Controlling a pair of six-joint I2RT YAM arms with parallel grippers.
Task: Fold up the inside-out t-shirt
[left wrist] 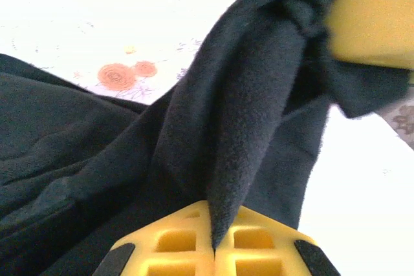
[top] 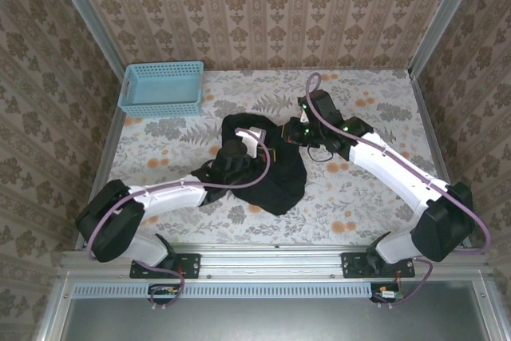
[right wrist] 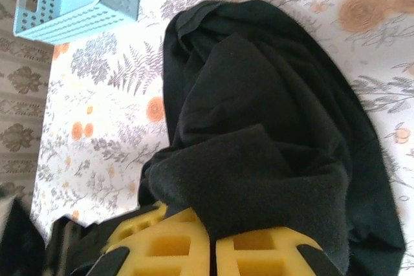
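Light blue basket point(top: 161, 88) — upright — in the far-left corner of the floral table point(top: 367, 205).

The t-shirt point(top: 275, 185) in the middle of the frame is plain black. My finger pads point(left wrist: 171, 244) are yellow. The basket point(top: 160, 108) at upper left is light blue. The tablecloth point(top: 335, 213) is white with grey ferns and orange flowers.

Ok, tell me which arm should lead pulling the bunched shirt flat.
Left, probably: the left gripper is shut with a fold of the t-shirt pinched between its fingers. The right gripper seems shut on it too, but fabric drapes over its tips, hiding the hold.
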